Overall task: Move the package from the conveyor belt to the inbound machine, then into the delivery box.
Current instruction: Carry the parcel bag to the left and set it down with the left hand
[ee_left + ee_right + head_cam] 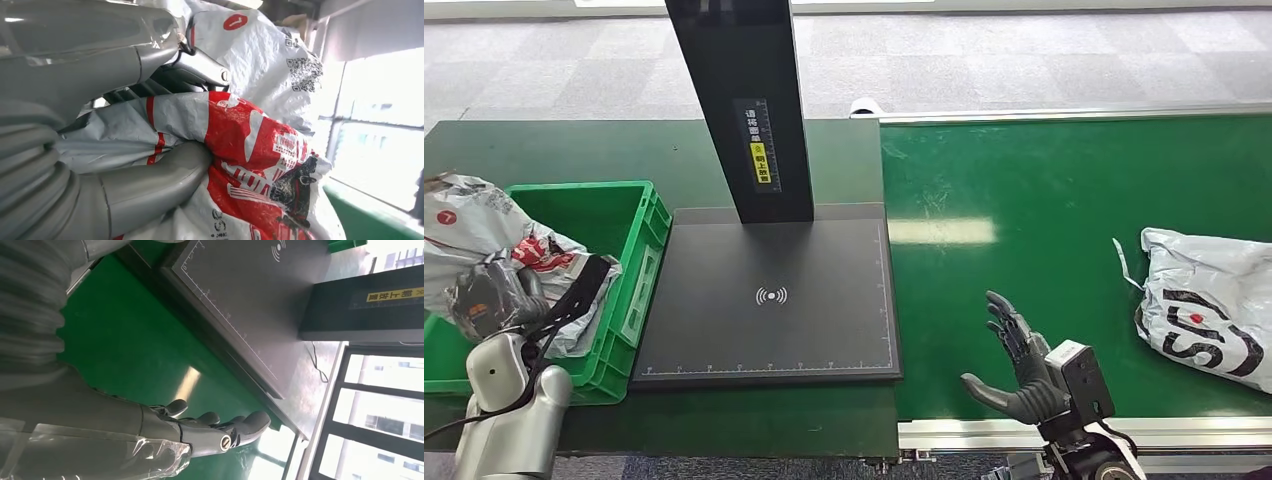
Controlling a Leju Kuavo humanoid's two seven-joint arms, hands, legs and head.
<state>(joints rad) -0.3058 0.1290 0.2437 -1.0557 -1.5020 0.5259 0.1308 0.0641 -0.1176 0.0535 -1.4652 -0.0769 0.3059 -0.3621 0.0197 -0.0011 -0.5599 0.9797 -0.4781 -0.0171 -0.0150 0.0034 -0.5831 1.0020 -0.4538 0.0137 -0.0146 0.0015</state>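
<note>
My left hand [494,295] grips a white and red plastic package [484,235] over the green delivery box [629,225] at the left. In the left wrist view the thumb [165,175] and fingers [200,67] close around the crumpled package [250,135]. A second white package [1209,305] with dark lettering lies on the green conveyor belt [1044,190] at the right. My right hand [1019,365] hovers open over the belt's near edge, fingers [220,422] spread, left of that package. The black inbound machine plate [769,295] lies between box and belt.
A black post [744,105] with a yellow label rises from the back of the plate. A metal rail [1064,430] runs along the belt's near edge. The dark green table [554,150] surrounds the box.
</note>
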